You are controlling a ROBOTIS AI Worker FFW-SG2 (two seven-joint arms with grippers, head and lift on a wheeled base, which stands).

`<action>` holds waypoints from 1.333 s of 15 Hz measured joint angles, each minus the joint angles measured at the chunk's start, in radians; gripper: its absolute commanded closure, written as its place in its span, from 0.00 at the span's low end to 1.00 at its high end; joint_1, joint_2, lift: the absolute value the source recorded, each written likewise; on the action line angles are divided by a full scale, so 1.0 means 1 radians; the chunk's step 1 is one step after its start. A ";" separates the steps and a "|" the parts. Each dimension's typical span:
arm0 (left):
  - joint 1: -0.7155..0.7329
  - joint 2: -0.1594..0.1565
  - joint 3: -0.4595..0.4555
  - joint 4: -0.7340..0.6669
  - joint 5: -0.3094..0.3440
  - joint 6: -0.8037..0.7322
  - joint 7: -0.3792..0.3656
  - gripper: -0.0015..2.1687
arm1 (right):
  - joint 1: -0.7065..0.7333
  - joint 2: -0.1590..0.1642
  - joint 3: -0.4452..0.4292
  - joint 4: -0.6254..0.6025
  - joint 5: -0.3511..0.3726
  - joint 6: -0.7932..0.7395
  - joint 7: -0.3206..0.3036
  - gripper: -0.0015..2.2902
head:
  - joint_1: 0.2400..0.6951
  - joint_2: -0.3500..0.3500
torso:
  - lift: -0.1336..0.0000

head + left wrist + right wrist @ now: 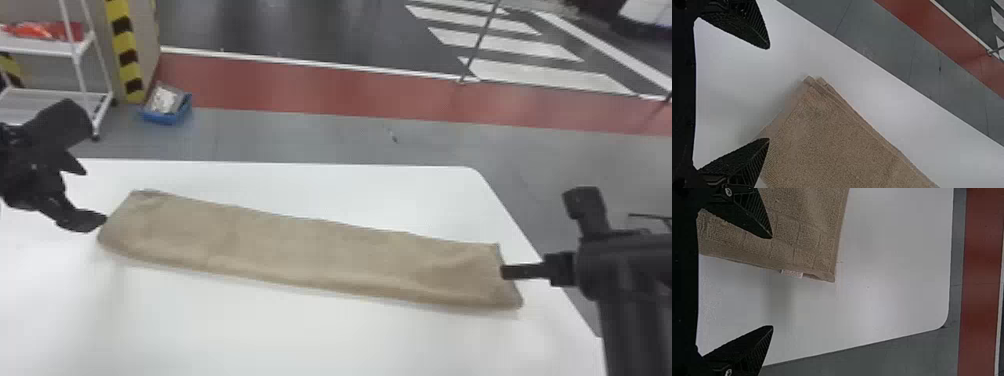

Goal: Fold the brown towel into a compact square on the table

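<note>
The brown towel (pixel 310 250) lies as a long folded strip across the white table, its right end a little nearer the robot. At its left end my left gripper (pixel 92 197) stands open; the left wrist view has the gripper (pixel 769 94) with one finger by the edge of the towel (pixel 840 145) and nothing held. My right gripper (pixel 502 271) is at the strip's right end. In the right wrist view that gripper (pixel 772 282) is open, one finger over the towel (pixel 805 227), the other over bare table, with a small white tag on the towel's end edge between them.
The white table (pixel 300 340) has its far edge behind the towel and its right edge under the right arm. On the floor beyond stand a blue box (pixel 166 107) and, at the far left, a white rack (pixel 80 55).
</note>
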 measured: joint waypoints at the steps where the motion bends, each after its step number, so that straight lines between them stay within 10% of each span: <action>1: 0.000 0.000 0.000 0.000 0.003 0.000 0.001 0.02 | 0.000 0.000 0.000 0.000 0.000 0.000 0.000 0.03 | 1.00 0.13 | 0.07; 12: -0.001 -0.023 0.110 -0.049 0.325 0.372 -0.034 0.06 | 0.008 0.007 0.005 -0.001 0.010 0.003 0.000 0.03 | 1.00 0.11 | 0.07; 20: 0.021 -0.099 0.129 -0.060 0.469 0.593 0.197 0.07 | 0.027 0.011 0.001 -0.005 0.020 0.003 0.002 0.03 | 1.00 0.07 | 0.07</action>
